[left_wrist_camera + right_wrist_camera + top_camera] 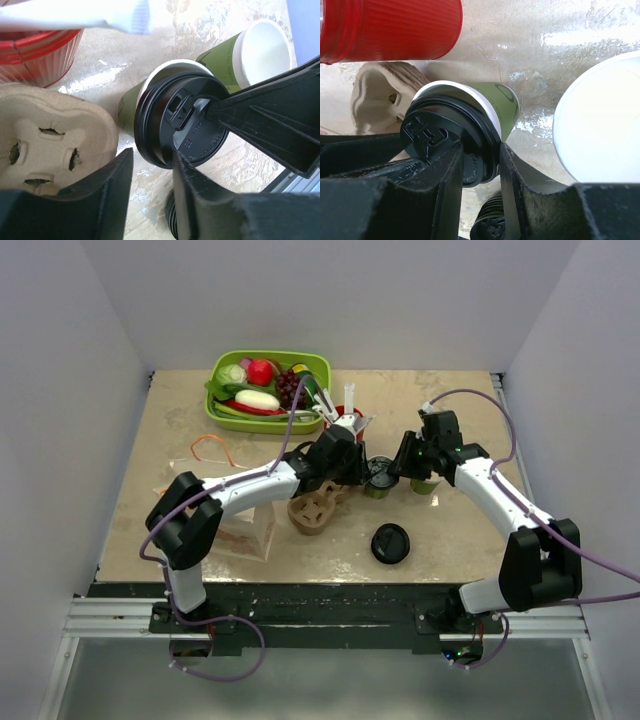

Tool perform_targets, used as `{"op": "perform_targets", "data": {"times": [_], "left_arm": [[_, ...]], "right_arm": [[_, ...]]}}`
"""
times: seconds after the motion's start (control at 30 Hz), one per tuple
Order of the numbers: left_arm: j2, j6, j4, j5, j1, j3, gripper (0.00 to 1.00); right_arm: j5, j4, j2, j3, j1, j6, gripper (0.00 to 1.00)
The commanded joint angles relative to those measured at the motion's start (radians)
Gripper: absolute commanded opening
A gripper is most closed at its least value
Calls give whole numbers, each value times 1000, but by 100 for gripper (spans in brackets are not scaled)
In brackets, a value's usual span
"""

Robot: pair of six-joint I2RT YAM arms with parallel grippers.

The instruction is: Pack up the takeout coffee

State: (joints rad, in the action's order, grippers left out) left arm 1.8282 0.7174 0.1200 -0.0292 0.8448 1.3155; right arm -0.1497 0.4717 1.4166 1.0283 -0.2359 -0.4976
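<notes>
Counted on the table (455,535): two green paper cups (129,102) (262,50), one black lid on a cup, one stack of black lids (182,125) (390,543), one red cup (390,25), one brown cardboard carrier (45,135), one green tray (225,412) of produce, one tan bag (250,530), and several white sticks or packets in the red cup.

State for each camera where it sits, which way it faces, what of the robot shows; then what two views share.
Top external: above and behind the bases, looking down at the table; both arms, left gripper and right gripper show.
Left wrist: on the left arm, facing down at the black lid on the green cup; its own fingers show.
Right wrist: on the right arm, facing the same lid; its own fingers flank it.
Shared: both wrist views show lid, green cup, red cup, cup carrier.
</notes>
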Motion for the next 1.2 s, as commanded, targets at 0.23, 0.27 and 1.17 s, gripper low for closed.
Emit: {"op": "perform_targets", "data": {"times": [0.23, 0.27, 1.17], "left_arm": [[-7, -26, 1, -55, 13, 89, 31], [-3, -27, 12, -63, 14, 99, 31], [131, -145, 271, -212, 54, 313, 35]], "right_arm": [[-8, 50, 4, 13, 4, 51, 34], [-10, 48, 2, 12, 4, 53, 33], [-17, 51, 24, 6, 0, 59, 34]]}}
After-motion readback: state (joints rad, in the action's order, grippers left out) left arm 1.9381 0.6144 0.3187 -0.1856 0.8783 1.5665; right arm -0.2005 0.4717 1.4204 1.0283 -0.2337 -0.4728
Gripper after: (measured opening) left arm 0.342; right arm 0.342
